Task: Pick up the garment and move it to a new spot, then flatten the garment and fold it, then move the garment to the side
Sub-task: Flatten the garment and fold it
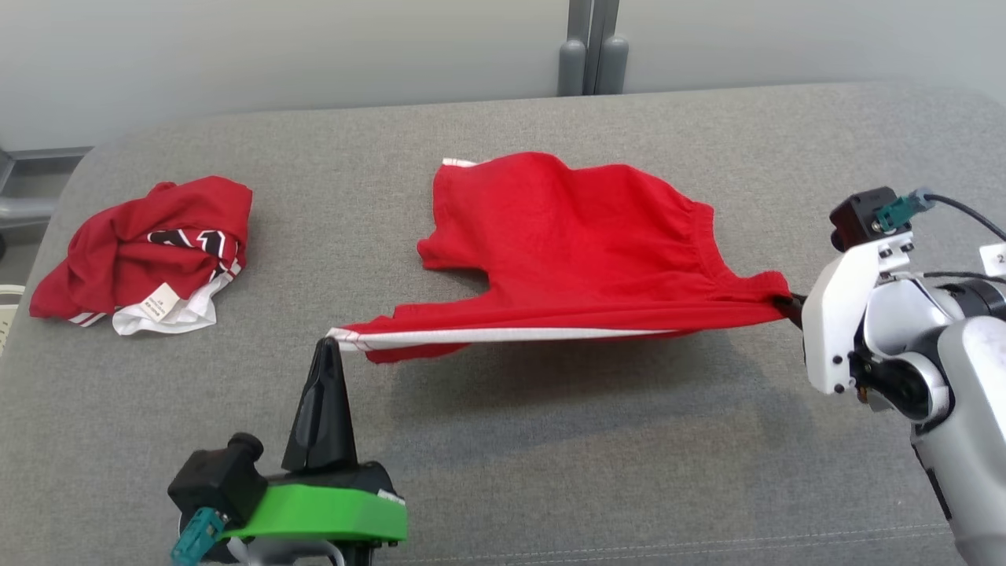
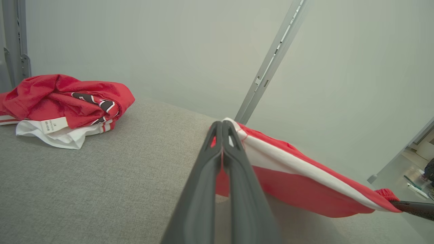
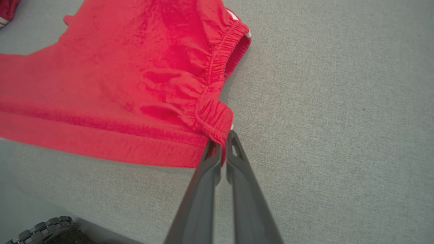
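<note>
Red white-striped soft fabric shorts: light, limp. Left pincer clenched on hem corner, right pincer clenched on elastic waistband end; both judged sturdy holds

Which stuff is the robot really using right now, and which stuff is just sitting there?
In the job:
- red shorts, stretched between the two pincers
- left pincer, shut on a hem corner
- right pincer, shut on the waistband

Just lying about:
- crumpled red and white garment, off to the left
- grey post behind
</note>
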Available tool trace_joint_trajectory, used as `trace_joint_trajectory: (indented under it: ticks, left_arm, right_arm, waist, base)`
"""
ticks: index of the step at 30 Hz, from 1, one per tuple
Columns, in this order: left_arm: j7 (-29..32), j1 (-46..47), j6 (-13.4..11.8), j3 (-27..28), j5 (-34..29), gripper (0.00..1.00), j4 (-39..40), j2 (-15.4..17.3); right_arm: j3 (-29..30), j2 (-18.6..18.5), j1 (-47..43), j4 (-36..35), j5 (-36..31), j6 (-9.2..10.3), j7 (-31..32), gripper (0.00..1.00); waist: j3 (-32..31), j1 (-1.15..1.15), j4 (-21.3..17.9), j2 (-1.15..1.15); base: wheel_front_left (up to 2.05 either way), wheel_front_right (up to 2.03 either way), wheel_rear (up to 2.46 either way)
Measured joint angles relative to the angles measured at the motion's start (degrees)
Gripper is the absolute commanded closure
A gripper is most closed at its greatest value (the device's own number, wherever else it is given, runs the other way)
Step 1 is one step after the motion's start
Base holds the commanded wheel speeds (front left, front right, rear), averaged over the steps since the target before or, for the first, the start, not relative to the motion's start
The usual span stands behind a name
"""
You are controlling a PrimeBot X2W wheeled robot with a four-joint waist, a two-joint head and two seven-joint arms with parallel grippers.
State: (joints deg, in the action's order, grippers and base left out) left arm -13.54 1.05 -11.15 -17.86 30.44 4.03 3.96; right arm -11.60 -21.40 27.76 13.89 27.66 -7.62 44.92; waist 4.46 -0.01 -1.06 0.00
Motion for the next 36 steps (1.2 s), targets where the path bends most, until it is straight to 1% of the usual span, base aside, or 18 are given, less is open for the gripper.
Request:
trace_joint_trajectory:
  ticks: [2, 4, 6, 7, 8, 12, 17, 22, 25, 29, 34, 35, 36]
  left_arm:
    - [0.7, -1.8, -0.5, -0.6, -0.6, 1.0, 0.8, 0.6]
    - [1.2, -3.0, -1.0, -0.7, -0.8, 1.0, 1.5, 1.1]
    - [1.8, -3.5, -1.1, -0.9, -1.4, 1.0, 2.1, 2.0]
    - [2.0, -3.2, -0.9, -1.1, -2.0, 1.0, 2.4, 2.9]
    - [2.5, -2.5, -0.5, -1.3, -2.3, 1.0, 2.2, 3.3]
    - [3.7, 4.1, 0.9, -2.3, -3.4, 1.0, -1.5, 4.2]
    - [4.1, 15.4, 2.7, -3.2, -5.1, 1.0, -9.9, 3.3]
    - [2.8, 26.1, 4.0, -3.3, -5.4, 1.0, -19.7, 1.6]
    - [1.8, 31.6, 4.6, -3.0, -5.4, 1.0, -25.1, 1.0]
    - [0.9, 38.3, 5.7, -2.8, -5.8, 1.0, -31.9, 0.9]
    - [0.0, 45.2, 6.5, -2.8, -6.6, 1.0, -39.3, 1.0]
    - [0.0, 45.2, 6.5, -2.8, -6.6, 1.0, -39.3, 1.0]
    - [-0.1, 47.3, 6.6, -2.9, -6.9, 1.0, -42.2, 1.0]
  right_arm:
    - [1.7, 0.5, -3.3, -3.2, -1.0, 0.0, 1.9, 1.0]
    - [3.6, 1.8, -6.1, -5.9, -1.9, 0.01, 3.0, 1.0]
    - [5.6, 3.9, -8.9, -7.7, -2.8, 0.02, 3.4, 1.0]
    - [8.0, 6.6, -10.8, -9.0, -3.0, 0.05, 2.5, 1.0]
    - [9.1, 8.0, -11.2, -9.4, -3.2, 0.07, 2.1, 1.0]
    - [12.3, 13.4, -11.1, -9.7, -4.4, 0.08, 0.0, 1.0]
    - [15.7, 17.5, -7.3, -6.9, -5.0, 0.09, -3.3, 1.0]
    - [17.2, 18.4, -2.2, -1.9, -3.6, 0.1, -6.9, 1.0]
    - [15.9, 18.5, 1.0, 2.5, -0.7, 0.1, -10.1, 1.0]
    - [14.0, 18.5, 5.4, 7.4, 1.1, 0.1, -14.2, 1.0]
    - [12.1, 18.5, 10.4, 11.9, 3.2, 0.11, -18.4, 1.0]
    - [12.1, 18.5, 10.4, 11.9, 3.2, 0.11, -18.4, 1.0]
    - [11.7, 18.5, 12.0, 13.7, 3.6, 0.1, -19.6, 1.0]
  waist:
    - [-0.9, 0.0, 0.0, 0.0]
    - [-1.6, 0.0, -0.1, 0.0]
    - [-2.0, 0.0, -0.2, 0.0]
    - [-2.1, 0.0, -0.4, 0.0]
    - [-2.1, 0.0, -0.5, 0.0]
    - [-1.2, 0.0, -0.9, 0.0]
    - [0.8, 0.0, -1.6, 0.0]
    - [3.4, 0.0, -2.5, 0.0]
    - [5.2, 0.0, -3.3, 0.0]
    - [7.7, 0.0, -4.7, 0.0]
    - [10.6, 0.0, -6.6, 0.0]
    - [10.6, 0.0, -6.6, 0.0]
    - [11.6, 0.01, -7.4, 0.0]
  base:
    - [0.0, 0.0, 0.0]
    - [0.0, 0.0, 0.0]
    - [0.0, 0.0, 0.0]
    - [0.0, 0.0, 0.0]
    - [0.0, 0.0, 0.0]
    - [0.0, 0.0, 0.0]
    - [0.0, 0.0, 0.0]
    - [0.0, 0.0, 0.0]
    - [0.0, 0.0, 0.0]
    - [0.0, 0.0, 0.0]
    - [0.0, 0.0, 0.0]
    - [0.0, 0.0, 0.0]
    - [0.0, 0.0, 0.0]
